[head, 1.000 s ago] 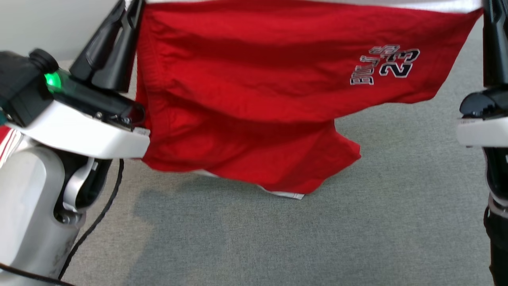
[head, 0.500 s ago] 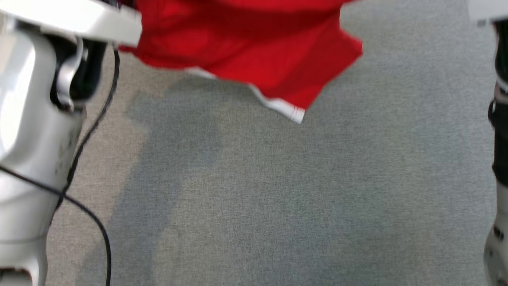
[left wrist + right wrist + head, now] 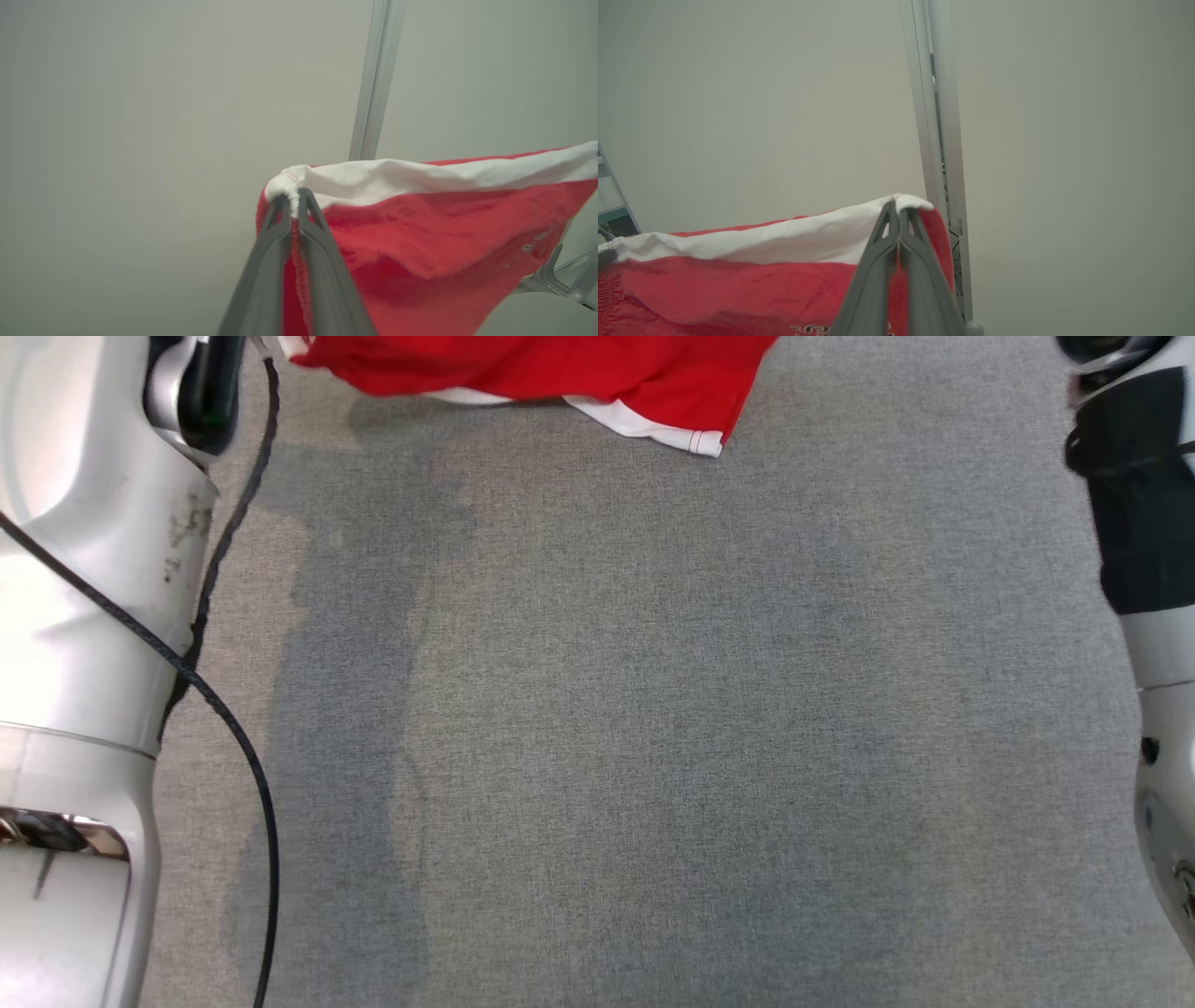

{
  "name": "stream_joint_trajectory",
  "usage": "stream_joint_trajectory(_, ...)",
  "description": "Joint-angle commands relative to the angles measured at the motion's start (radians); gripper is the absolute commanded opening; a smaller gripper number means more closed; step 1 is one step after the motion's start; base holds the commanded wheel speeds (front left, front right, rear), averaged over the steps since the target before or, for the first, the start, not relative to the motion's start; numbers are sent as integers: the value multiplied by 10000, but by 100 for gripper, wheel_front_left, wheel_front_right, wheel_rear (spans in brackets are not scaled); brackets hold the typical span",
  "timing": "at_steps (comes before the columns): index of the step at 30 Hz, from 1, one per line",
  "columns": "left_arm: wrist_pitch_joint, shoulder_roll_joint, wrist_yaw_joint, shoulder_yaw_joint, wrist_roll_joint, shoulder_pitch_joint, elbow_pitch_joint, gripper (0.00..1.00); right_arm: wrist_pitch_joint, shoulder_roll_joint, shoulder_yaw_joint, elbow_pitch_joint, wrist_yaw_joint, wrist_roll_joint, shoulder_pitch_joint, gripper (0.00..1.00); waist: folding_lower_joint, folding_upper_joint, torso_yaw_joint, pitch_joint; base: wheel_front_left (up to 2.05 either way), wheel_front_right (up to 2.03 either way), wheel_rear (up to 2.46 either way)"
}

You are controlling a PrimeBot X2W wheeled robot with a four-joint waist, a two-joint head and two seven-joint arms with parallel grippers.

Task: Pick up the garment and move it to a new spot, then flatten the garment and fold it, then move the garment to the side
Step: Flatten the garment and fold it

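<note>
While fingers [image 3: 266, 280] pinch it, the garment [image 3: 560, 364] (cropped) hangs.

I read garment [image 3: 444, 224] as soft matt red cloth, white cloth band on edge. Left tool [image 3: 293, 198], right tool [image 3: 899, 210]: matt dark plastic fingers. Grey surface [image 3: 653, 709] below looks rough woven fabric to me. Left arm shell [image 3: 84, 569] glossy pale plastic, scuffed. Cable [image 3: 270, 859] black, smooth. Post [image 3: 941, 116] satin metal.
</note>
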Motion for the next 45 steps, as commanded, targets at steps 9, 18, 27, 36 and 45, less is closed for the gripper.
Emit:
stream_joint_trajectory(9, -102, -342, -267, 584, -36, 1211, 332, 0, -894, 79, 1062, 1399, 5, 1109, 1137, 0, -1, 0, 112, 145, 0, 0, 0)
stream_joint_trajectory(18, -108, -897, -307, 1496, 615, 5001, -1489, 0, -1281, -226, 1612, 435, 6, 2455, 4876, 0, -1, 0, 218, -373, 0, 0, 0)
stream_joint_trajectory(27, -109, -1037, -294, 1312, 1176, 8369, -3584, 0, -1266, -472, 1149, -2030, 6, 2560, 8573, 0, -1, 0, 39, -1123, 0, 0, 0)
stream_joint_trajectory(36, 168, -378, -41, 731, 1571, 11422, -5535, 0, -901, -522, 272, -4454, 6, 2112, 12238, 0, -1, 0, -67, -2177, 0, 0, 0)
stream_joint_trajectory(45, 1556, 399, 1119, 849, 1624, 13959, -8542, 0, 1291, -97, -896, -7516, 6, 1097, 15559, 0, -1, 0, -206, -3111, 0, 0, 0)
